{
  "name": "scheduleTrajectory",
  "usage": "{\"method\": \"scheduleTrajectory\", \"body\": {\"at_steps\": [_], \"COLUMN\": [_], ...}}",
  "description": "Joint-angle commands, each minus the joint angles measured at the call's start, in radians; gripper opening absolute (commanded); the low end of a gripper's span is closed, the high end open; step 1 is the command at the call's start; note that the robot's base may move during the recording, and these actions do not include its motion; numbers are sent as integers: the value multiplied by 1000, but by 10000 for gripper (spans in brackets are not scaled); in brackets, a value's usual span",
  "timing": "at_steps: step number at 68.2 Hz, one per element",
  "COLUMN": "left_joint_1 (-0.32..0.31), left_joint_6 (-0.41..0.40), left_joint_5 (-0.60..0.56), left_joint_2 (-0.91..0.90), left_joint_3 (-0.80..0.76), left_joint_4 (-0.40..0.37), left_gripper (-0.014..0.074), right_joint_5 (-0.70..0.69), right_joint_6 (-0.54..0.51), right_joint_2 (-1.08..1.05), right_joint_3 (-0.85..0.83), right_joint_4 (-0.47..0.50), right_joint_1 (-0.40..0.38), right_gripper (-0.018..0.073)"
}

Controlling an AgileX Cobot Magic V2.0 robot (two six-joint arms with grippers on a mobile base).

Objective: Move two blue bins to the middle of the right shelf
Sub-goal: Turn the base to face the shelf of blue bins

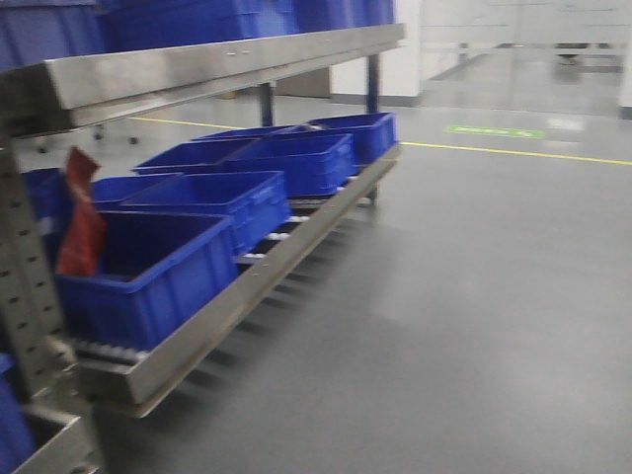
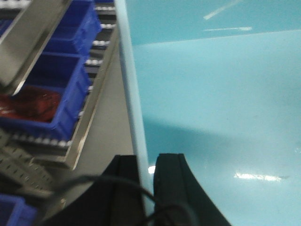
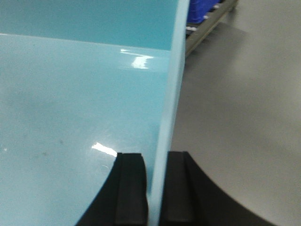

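- Front view: a grey polished floor (image 1: 474,296) is filling the right of the frame, with a yellow line (image 1: 513,151) crossing it toward the upper right.
- At upper left an upper steel rail (image 1: 217,61) is slanting across. A perforated upright (image 1: 25,286) is standing at the left edge.
- Dark blue bins (image 1: 158,272) are sitting in a row on the roller level (image 1: 247,286) below. The nearest one is holding a red bag (image 1: 81,212), which is standing up against its left wall.
- Left wrist view: the pale blue bin (image 2: 211,94) is taking up the right and centre, showing only its bare inner surface. Its rim (image 2: 131,94) is running from top centre down to the left gripper (image 2: 146,162), whose jaws are clamping this wall from both sides.
- The floor and the dark blue bins are lying at left, and a black cable (image 2: 94,181) is looping at the bottom.
- Right wrist view: the same bin (image 3: 70,94) is filling the left. The right gripper (image 3: 155,157) at bottom centre is pinching the bin's wall between closed jaws, and the grey floor is lying at right.
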Motion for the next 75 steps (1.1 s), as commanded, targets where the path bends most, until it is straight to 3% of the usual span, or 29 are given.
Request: {"method": "scheduleTrajectory", "body": {"at_steps": [1, 75], "left_joint_1": [-6, -6], "left_joint_6": [10, 10], "left_joint_5": [-57, -57], "left_joint_2": [-11, -11], "left_joint_3": [-11, -11], "left_joint_4": [-21, -21], "left_gripper": [-111, -111], "right_joint_5": [-51, -51], "right_joint_6": [-16, -16], "right_joint_2": [-13, -13], "right_joint_3": [-12, -12], "right_joint_4": [29, 29], "right_joint_1": [2, 2], "right_gripper": [-153, -153]}}
